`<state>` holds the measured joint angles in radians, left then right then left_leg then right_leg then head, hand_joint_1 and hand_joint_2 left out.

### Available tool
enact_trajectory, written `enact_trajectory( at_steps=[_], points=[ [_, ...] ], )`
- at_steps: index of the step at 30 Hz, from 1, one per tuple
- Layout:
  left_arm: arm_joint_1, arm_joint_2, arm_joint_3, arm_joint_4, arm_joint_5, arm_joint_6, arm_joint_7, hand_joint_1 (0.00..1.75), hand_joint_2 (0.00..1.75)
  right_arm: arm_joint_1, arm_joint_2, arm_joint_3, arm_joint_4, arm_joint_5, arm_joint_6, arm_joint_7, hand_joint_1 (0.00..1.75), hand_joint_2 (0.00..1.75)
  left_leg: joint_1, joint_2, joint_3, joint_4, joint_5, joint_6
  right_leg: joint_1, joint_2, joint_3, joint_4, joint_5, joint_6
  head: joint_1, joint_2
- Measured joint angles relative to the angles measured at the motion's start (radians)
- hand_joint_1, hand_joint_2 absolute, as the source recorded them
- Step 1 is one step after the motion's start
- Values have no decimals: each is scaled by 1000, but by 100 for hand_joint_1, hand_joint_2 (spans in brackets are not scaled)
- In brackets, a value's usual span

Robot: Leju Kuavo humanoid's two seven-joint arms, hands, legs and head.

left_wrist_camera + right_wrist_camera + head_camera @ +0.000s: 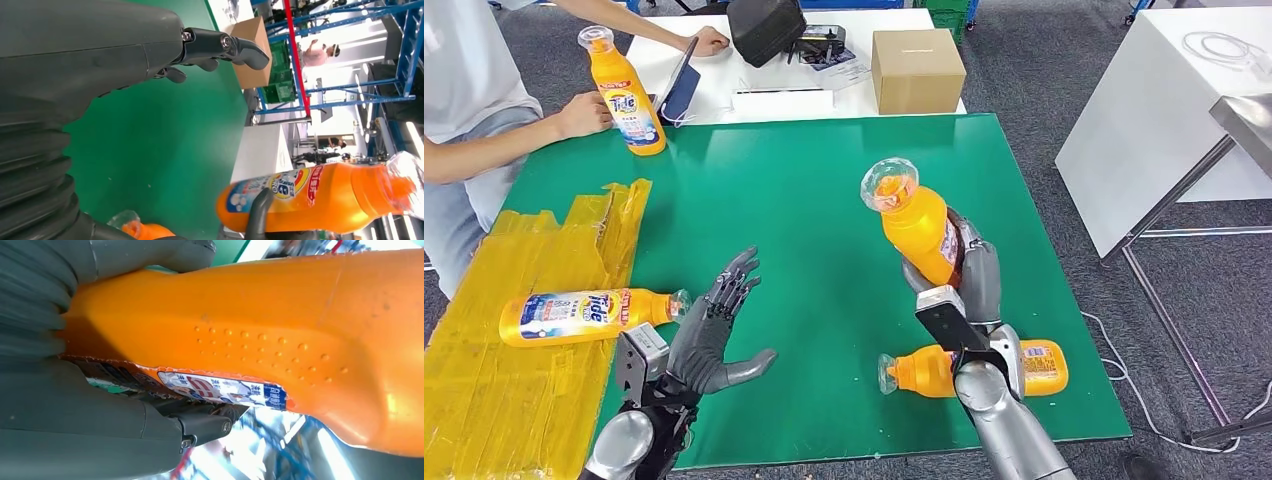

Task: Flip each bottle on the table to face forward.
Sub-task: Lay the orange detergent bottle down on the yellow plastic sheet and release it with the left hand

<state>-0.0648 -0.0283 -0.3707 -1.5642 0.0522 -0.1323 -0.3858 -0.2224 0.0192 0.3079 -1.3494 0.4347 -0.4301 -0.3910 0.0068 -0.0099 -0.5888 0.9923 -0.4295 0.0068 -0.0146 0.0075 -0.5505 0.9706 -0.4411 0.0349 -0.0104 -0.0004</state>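
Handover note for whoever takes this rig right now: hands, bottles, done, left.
Right hand grips the lifted bottle above the green mat, cap up, tilted.
Left hand holds nothing, fingers spread, hovering near the left bottle.
Left bottle lies on its side on the yellow sheet, label up.
Another bottle lies on the mat under the right arm.
A person's hand rests against the standing bottle at the far edge.
Left: set down the lifted bottle; the lying ones look undone.
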Motion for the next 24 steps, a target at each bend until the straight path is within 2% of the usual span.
enact_trajectory(
  at_steps=[4, 9, 18, 24],
  points=[
    [-22, 3, -23, 12, 6, 7, 4, 0, 175, 16, 26, 0, -12, -186, 146, -32, 175, 175, 0, 0, 0, 0, 0, 0, 0, 0, 0, 0, 0, 0, 0, 0],
    [-40, 6, -48, 17, 41, -4, 7, 0, 175, 19, 59, 8, -1, -275, 261, -45, 174, 175, 0, 0, 0, 0, 0, 0, 0, 0, 0, 0, 0, 0, 0, 0],
    [-66, 7, -74, 27, 39, 17, 6, 0, 175, 12, 111, 76, 57, -326, 360, -39, 175, 175, 0, 0, 0, 0, 0, 0, 0, 0, 0, 0, 0, 0, 0, 0],
    [-82, 7, -96, 30, 30, 37, 5, 0, 175, -2, 140, 150, 110, -324, 376, -33, 175, 175, 0, 0, 0, 0, 0, 0, 0, 0, 0, 0, 0, 0, 0, 0]
  ],
)
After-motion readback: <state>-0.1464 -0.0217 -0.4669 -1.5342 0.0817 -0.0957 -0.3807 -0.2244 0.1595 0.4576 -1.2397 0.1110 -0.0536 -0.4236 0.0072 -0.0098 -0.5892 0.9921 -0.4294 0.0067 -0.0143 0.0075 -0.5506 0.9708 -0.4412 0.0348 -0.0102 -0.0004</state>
